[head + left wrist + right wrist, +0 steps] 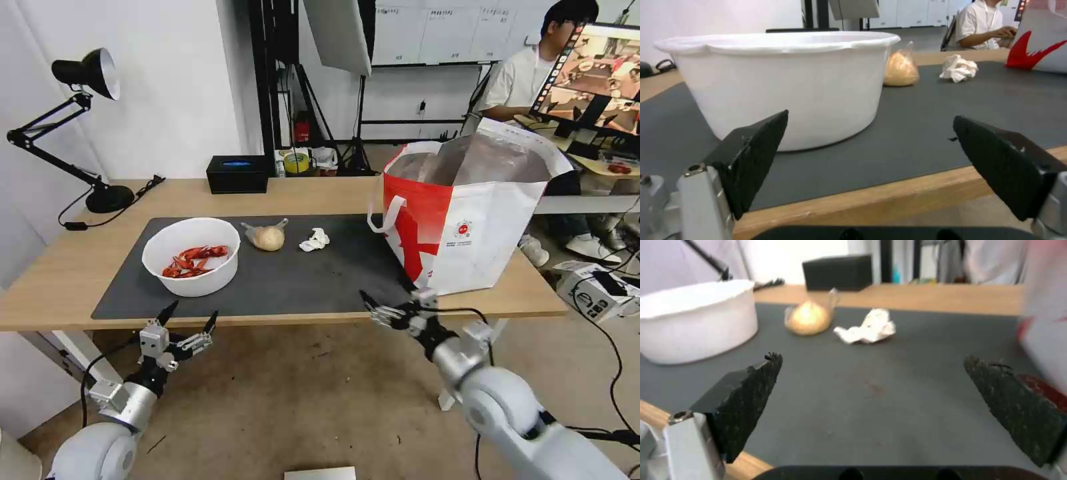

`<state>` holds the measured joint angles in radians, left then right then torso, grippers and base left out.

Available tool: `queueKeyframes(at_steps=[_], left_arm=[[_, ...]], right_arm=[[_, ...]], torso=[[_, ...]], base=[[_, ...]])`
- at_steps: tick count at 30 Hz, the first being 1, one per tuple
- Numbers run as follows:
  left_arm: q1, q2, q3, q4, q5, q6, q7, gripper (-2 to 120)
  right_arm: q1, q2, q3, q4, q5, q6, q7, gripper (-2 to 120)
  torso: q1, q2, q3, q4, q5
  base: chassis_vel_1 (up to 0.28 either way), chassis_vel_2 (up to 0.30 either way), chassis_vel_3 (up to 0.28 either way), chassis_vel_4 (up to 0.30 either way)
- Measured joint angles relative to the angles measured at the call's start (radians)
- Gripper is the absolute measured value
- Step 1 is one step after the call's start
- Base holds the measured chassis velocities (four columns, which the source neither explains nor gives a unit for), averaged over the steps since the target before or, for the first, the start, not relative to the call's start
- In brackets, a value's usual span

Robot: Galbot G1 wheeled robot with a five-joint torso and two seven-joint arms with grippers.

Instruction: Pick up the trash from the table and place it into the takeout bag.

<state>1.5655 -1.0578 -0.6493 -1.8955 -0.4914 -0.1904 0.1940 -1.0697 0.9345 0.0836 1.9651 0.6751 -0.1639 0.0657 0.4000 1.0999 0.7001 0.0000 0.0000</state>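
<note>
- Now the left claw (190,319) hangs just off the near edge of the desk (60,273), at about 7 o'clock of the scene, its two black fingers spread wide and empty.
- Straight ahead of it, at 12 o'clock from that claw, stands the white bowl (191,255) on the dark grey mat (280,280), red crayfish shells (195,260) lying inside; in the left wrist view the bowl (782,86) sits close beyond the fingers (756,156).
- At 3 o'clock of the bowl lies the small clear bag with a tan lump (267,236), and just beyond that the crumpled white tissue (315,240), the two near each other but apart.
- Over at 5 o'clock, the right claw (388,301) is above the mat's near right corner, fingers parted and gripping nothing, close beside the takeout bag (467,213).
- That red-and-white bag stands upright at the desk's 3 o'clock end, mouth open, silver lining showing.
- Behind, at 12 o'clock, a black box (237,173); at 10 o'clock, a black desk lamp (80,127).
</note>
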Motion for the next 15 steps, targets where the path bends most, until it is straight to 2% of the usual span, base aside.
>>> queueKeyframes(at_steps=[1,5,9,15], left_arm=[[0.002,-0.002,-0.003,-0.002,0.000,0.000,0.000,100],[0.006,-0.004,-0.009,-0.005,0.001,0.000,-0.001,100],[0.010,-0.010,-0.014,-0.012,0.001,0.000,-0.001,100],[0.011,-0.012,-0.015,-0.011,0.004,0.000,-0.001,100]], right_arm=[[0.057,0.008,-0.041,-0.023,0.007,-0.008,0.012,100],[0.140,0.026,-0.100,-0.063,0.020,-0.024,0.035,100],[0.293,0.086,-0.209,-0.164,0.055,-0.059,0.084,100],[0.443,0.167,-0.298,-0.281,0.064,-0.092,0.129,100]], torso=[[0.000,0.000,0.000,0.0001,-0.0001],[0.000,0.000,0.000,0.0001,-0.0003],[0.000,0.000,0.000,0.0001,-0.0004],[0.000,0.000,0.000,0.0002,-0.0003]], base=[[0.000,0.000,0.000,0.000],[0.000,0.000,0.000,0.000],[0.000,0.000,0.000,0.000],[0.000,0.000,0.000,0.000]])
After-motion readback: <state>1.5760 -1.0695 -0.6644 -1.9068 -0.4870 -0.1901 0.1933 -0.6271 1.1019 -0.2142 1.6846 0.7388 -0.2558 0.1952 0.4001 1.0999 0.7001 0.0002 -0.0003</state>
